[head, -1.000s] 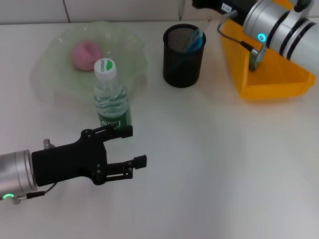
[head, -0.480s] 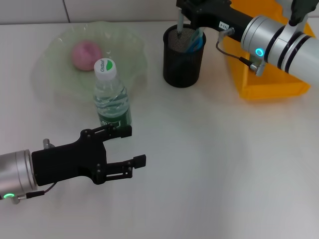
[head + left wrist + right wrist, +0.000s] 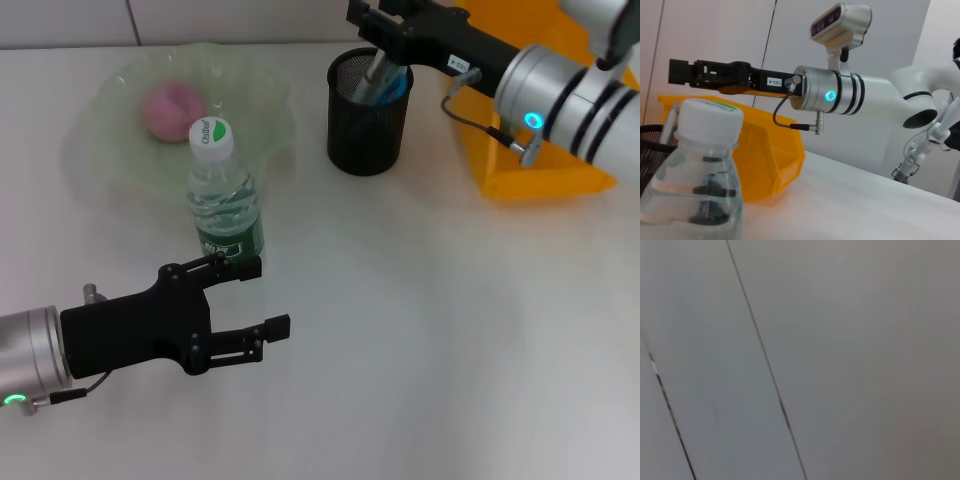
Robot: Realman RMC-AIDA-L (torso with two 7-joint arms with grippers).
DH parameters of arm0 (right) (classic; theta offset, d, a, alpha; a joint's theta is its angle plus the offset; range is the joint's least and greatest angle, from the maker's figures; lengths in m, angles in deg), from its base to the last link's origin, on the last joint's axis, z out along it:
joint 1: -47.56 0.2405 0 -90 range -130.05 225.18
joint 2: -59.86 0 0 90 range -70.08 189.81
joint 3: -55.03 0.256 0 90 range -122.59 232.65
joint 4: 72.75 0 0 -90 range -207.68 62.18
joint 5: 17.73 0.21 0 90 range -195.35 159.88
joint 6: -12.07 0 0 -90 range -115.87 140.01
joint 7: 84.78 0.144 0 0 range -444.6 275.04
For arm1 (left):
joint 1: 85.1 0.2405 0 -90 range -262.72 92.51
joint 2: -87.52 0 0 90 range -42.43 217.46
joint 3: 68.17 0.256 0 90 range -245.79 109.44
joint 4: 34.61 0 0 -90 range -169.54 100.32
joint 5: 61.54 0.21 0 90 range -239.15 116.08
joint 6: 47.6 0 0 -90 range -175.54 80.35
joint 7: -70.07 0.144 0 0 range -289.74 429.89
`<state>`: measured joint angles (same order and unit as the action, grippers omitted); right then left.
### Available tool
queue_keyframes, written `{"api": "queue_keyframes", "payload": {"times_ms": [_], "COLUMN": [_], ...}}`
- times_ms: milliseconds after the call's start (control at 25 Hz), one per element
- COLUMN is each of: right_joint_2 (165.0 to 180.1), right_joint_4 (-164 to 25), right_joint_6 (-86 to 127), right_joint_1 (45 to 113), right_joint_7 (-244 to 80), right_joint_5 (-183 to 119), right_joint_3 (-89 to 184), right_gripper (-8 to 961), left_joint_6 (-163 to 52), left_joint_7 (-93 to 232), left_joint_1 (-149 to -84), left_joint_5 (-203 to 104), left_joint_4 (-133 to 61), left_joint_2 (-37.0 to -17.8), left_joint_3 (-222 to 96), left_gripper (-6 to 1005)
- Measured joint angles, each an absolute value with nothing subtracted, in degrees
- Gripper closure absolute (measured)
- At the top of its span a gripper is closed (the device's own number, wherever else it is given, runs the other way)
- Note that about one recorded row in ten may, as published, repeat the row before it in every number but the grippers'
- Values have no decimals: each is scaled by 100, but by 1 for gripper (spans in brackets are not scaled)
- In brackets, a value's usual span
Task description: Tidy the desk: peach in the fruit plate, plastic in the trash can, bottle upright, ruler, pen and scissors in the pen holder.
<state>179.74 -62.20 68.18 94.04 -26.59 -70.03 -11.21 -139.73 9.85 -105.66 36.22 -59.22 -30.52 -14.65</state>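
The right gripper (image 3: 368, 22) has swung left over the mesh pen holder (image 3: 368, 115), lowering a grey pen-like item inside; its fingers are opening. The left gripper (image 3: 262, 296) hangs open near the upright bottle (image 3: 224, 192); the peach (image 3: 172, 110) lies plated.

The desk (image 3: 420, 330) is a smooth, matt white surface with a faint sheen. On the far left, the fruit plate (image 3: 110, 150) looks like translucent pale green plastic or glass, softly glossy, and the peach (image 3: 173, 108) in it has a dull pink skin. The bottle (image 3: 224, 195) is clear, shiny plastic with a matt white cap and a glossy green label. The pen holder (image 3: 368, 110) is black wire mesh, matt. The trash can (image 3: 545, 165) is smooth orange plastic. The left gripper (image 3: 255, 295) is matt black; both arms behind the grippers are brushed silver metal.
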Motion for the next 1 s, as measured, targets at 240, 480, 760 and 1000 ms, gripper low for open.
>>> {"api": "queue_keyframes", "payload": {"times_ms": [240, 480, 760, 1000], "right_joint_2": [17816, 17484, 17383, 17474], "right_joint_4": [-5343, -4591, -4673, -4752], "right_joint_6": [8357, 10034, 11182, 11533], "right_joint_1": [8307, 7012, 6453, 6424], "right_joint_7": [-2196, -2042, -2524, -2532], "right_joint_5": [-7093, -7871, -10192, -11268], "right_joint_3": [-1127, -1020, -418, -226], "right_gripper": [429, 406, 378, 200], "left_joint_6": [-14043, -14021, -13976, -13994], "left_joint_7": [907, 780, 613, 554], "left_joint_1": [-10558, -10558, -10562, -10523], "left_joint_5": [3619, 3633, 3648, 3655], "left_joint_4": [-5922, -5910, -5836, -5818], "left_joint_2": [-3052, -3043, -2940, -2848], "left_joint_3": [-1465, -1464, -1471, -1473], "left_gripper": [167, 167, 167, 167]}}
